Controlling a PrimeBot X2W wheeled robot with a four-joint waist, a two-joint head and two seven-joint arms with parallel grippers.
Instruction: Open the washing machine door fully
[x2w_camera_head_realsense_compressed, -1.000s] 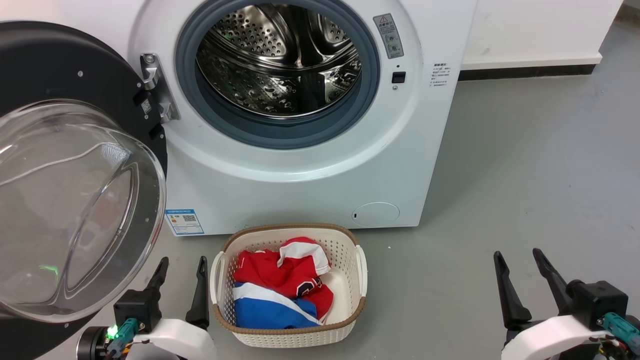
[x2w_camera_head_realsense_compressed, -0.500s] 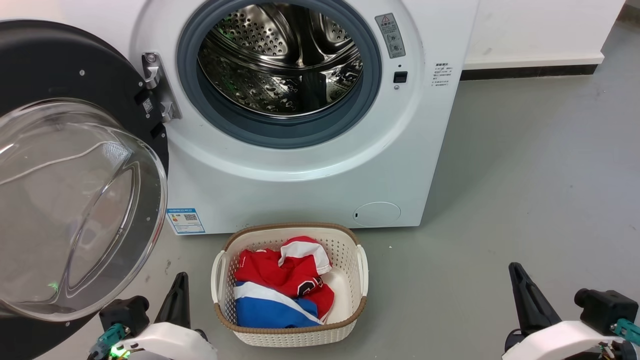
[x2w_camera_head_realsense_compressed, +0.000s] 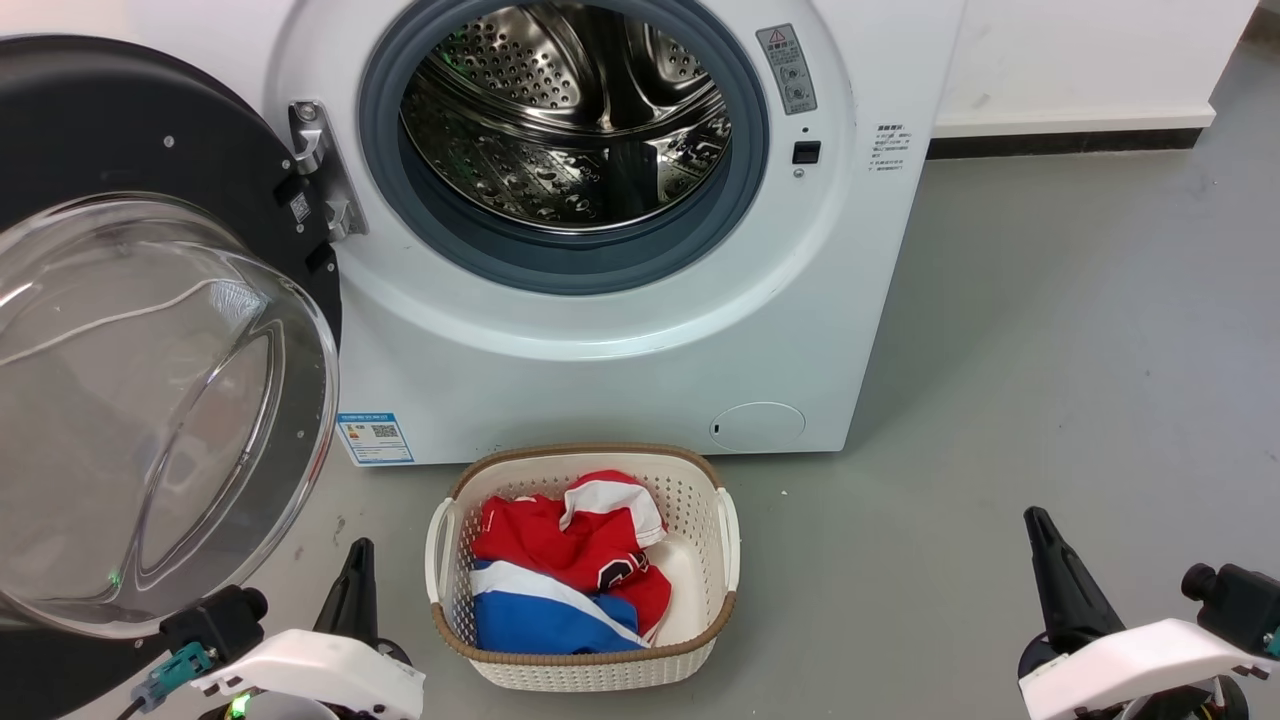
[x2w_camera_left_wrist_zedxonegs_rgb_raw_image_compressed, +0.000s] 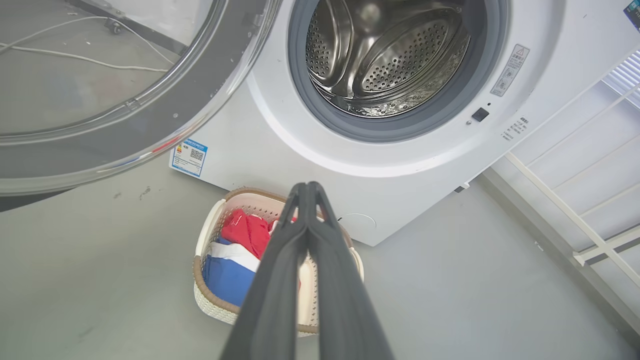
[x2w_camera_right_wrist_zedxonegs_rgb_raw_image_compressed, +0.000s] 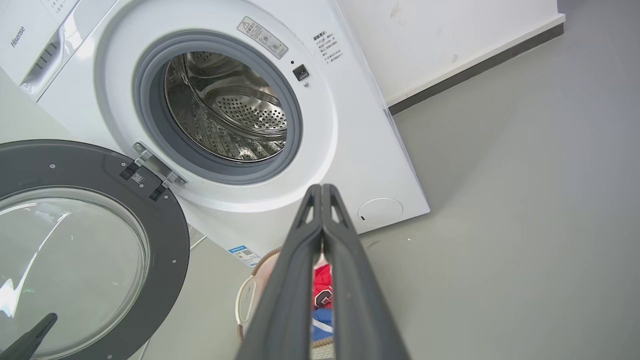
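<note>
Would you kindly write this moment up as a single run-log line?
washing machine door: swung wide open | drum: exposed | left claw: shut, empty | right claw: shut, empty | basket: holds clothes, before washer

Washing machine door (x2w_camera_head_realsense_compressed: 150, 120) cropped left (lower edge too).

I count one washer (x2w_camera_head_realsense_compressed: 600, 370), one round door (x2w_camera_head_realsense_compressed: 120, 110), one basket (x2w_camera_head_realsense_compressed: 590, 675), one left gripper (x2w_camera_left_wrist_zedxonegs_rgb_raw_image_compressed: 306, 186) and one right gripper (x2w_camera_right_wrist_zedxonegs_rgb_raw_image_compressed: 320, 186): two grippers.
</note>
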